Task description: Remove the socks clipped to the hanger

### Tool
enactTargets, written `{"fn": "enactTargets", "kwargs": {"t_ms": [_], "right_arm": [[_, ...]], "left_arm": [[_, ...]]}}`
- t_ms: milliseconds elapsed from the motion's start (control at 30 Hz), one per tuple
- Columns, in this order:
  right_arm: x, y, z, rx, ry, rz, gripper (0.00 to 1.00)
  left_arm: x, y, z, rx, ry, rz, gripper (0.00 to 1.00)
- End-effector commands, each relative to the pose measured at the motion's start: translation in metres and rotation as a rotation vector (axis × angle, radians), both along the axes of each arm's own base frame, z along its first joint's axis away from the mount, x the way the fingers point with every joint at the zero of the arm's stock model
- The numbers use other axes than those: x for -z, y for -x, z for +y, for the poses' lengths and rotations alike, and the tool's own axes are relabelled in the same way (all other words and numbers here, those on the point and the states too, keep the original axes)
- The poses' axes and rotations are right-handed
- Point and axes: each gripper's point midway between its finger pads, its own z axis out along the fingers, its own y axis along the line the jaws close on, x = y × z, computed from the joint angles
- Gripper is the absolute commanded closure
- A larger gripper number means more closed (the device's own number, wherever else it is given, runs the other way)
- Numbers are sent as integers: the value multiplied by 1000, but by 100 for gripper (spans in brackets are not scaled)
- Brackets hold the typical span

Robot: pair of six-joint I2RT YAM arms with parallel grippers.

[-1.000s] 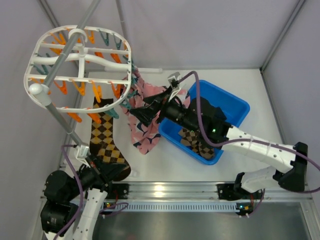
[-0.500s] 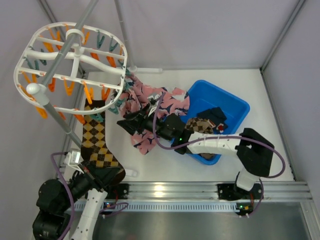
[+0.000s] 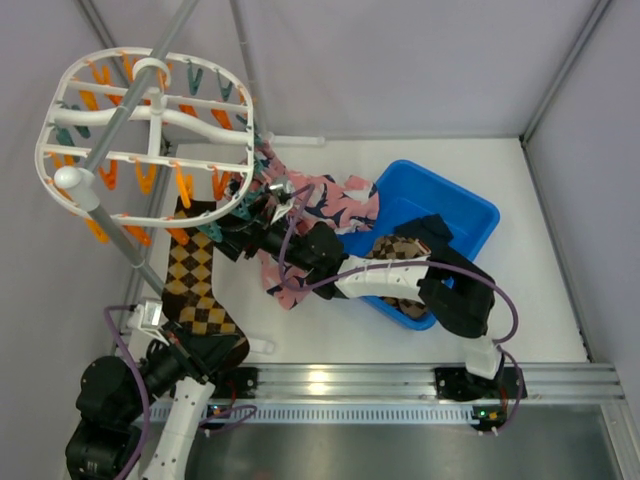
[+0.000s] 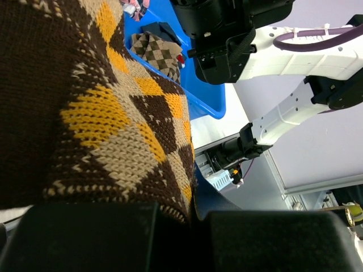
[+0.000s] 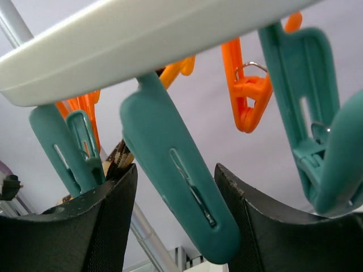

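**Item: sock removal, clip-release stage**

- **Hanger** (image 5: 142, 39): hung at the upper left of the top view; orange and teal clips are ranged under its rim.
- **Checkered sock** (image 3: 195, 285): suspended from the hanger's lower edge. Its foot end is clamped fast in the left gripper (image 4: 181, 226) at lower left.
- **Right gripper** (image 5: 176, 170): raised to the rim at centre left. Its jaws are partly open about one teal clip (image 5: 181, 187), with neither pad clearly pressing on it.
- **Pink socks** (image 3: 290, 280): draped from the hanger's right edge down to the table, partly under the right arm.
- **Blue bin** (image 3: 450, 187): set at centre right. A second checkered sock (image 3: 400, 250) and a dark navy sock (image 3: 435, 235) are held inside.

**Step judged:** a clip is to be pinched open so that the checkered sock can be drawn off. It cannot be told whether this clip is the one gripping it.

**Next move judged:** a squeeze of the clip is called for, then a downward pull by the left gripper.
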Motion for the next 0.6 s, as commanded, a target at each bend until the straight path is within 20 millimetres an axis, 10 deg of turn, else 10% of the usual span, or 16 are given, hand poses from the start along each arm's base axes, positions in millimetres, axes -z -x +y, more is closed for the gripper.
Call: {"fn": "enactTargets", "kwargs": {"t_ms": [0,233,567], "right_arm": [[-52,16,-18,-6,-187,-103,45],[-25,8,-43,87,-137,-65,29],[-10,50,-50,-132,-180,-90,10]], "left_arm": [[8,2,1,-4,-21,18,100],[14,-7,11,-76,-47,30,100],[19,-9,9,-61,-52,48,99]]}}
